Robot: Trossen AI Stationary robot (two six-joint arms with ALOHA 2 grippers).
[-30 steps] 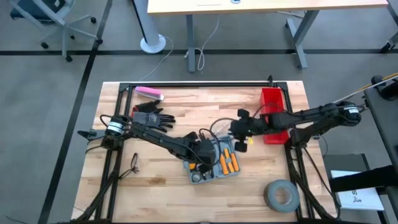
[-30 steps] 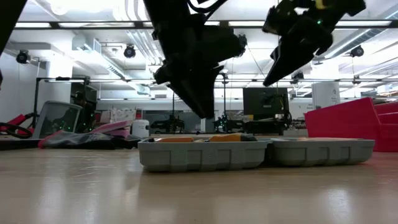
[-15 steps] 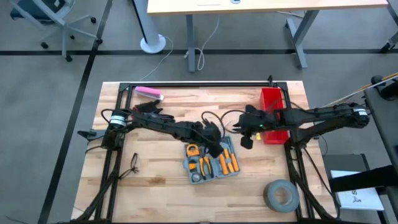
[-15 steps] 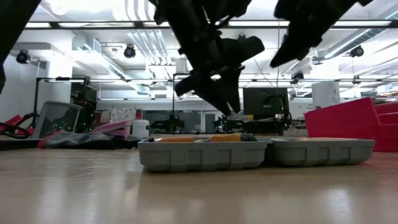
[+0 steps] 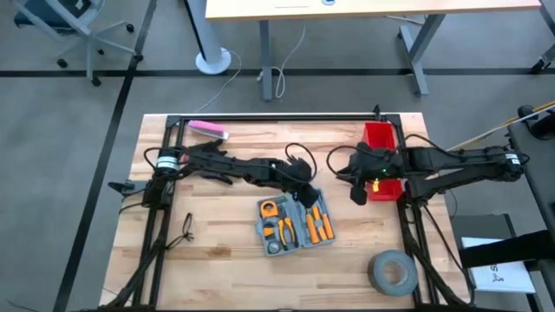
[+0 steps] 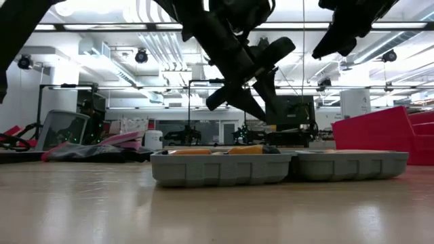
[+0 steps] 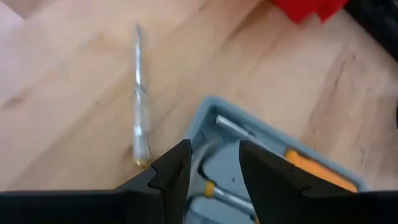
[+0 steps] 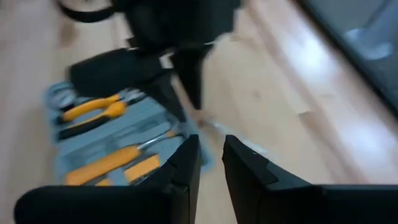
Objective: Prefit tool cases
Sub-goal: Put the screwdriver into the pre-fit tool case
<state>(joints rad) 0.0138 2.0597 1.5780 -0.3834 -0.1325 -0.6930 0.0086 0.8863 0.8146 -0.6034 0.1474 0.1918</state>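
Both grippers' jaws, left (image 7: pixel 214 171) and right (image 8: pixel 211 165), hang slightly spread, empty, near the case's (image 5: pixel 295 225) far edge.

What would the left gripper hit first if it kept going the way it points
Probably the open tool case: the left gripper aims down at its far edge, fingers apart and empty. The loose screwdriver lies off to one side. Depth is uncertain.
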